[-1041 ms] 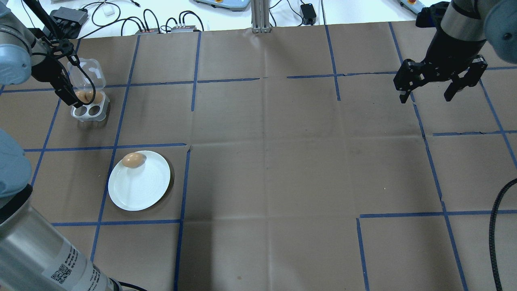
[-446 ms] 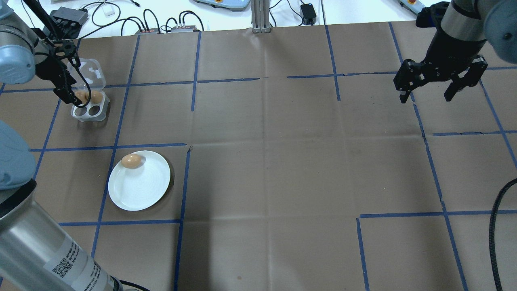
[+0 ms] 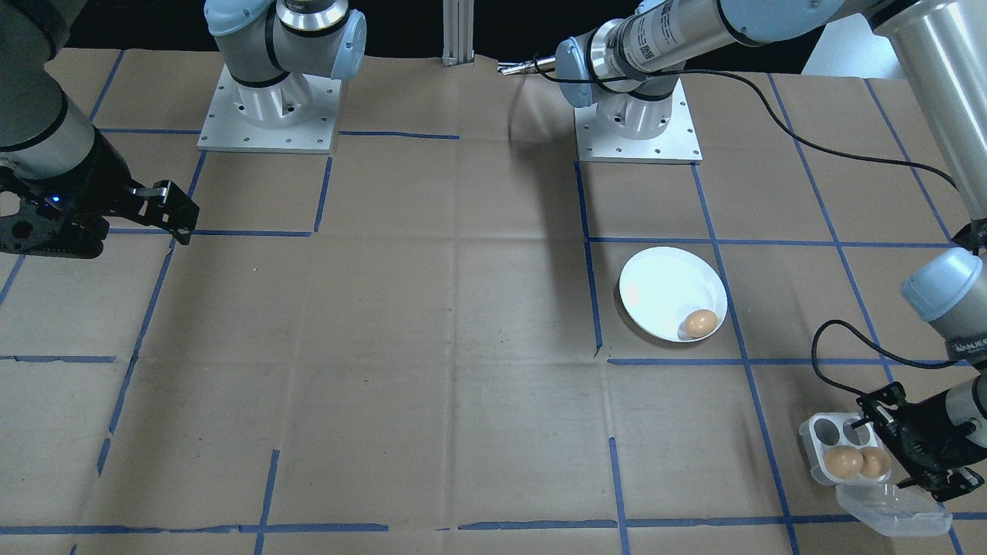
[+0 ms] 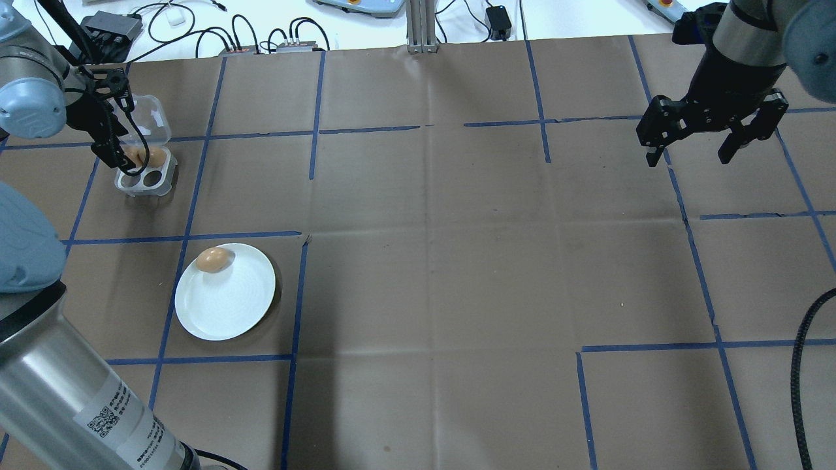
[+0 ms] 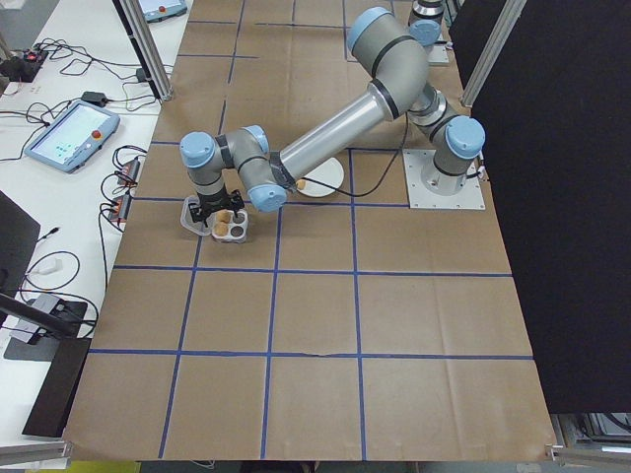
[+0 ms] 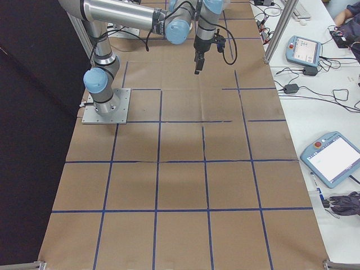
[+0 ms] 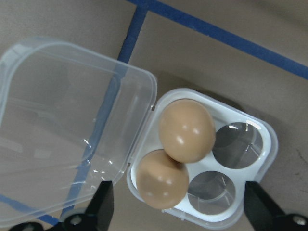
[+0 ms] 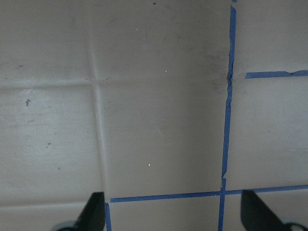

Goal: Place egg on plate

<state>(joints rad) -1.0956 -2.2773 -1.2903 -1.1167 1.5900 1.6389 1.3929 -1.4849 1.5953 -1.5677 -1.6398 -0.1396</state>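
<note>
A brown egg (image 4: 214, 259) lies on the round white plate (image 4: 230, 310) near its far rim; the front-facing view shows the same egg (image 3: 700, 322) and plate (image 3: 659, 281). Two more eggs (image 7: 186, 130) (image 7: 162, 179) sit side by side in a small white four-cup tray (image 7: 270, 144) whose clear lid (image 7: 62, 125) is folded open. My left gripper (image 7: 178, 216) hangs open just above that tray (image 4: 168, 171), fingers spread on either side, holding nothing. My right gripper (image 4: 692, 153) hovers open and empty over the far right of the table.
Brown paper with blue tape lines covers the table (image 4: 431, 261). Cables and boxes (image 4: 261, 39) lie beyond its far edge. A black cable (image 3: 840, 339) loops from my left wrist. The arm bases (image 3: 270, 116) stand at the robot's side.
My left wrist has shifted slightly to the right while staying over the egg tray. Right arm, eggs and plate have not moved.
</note>
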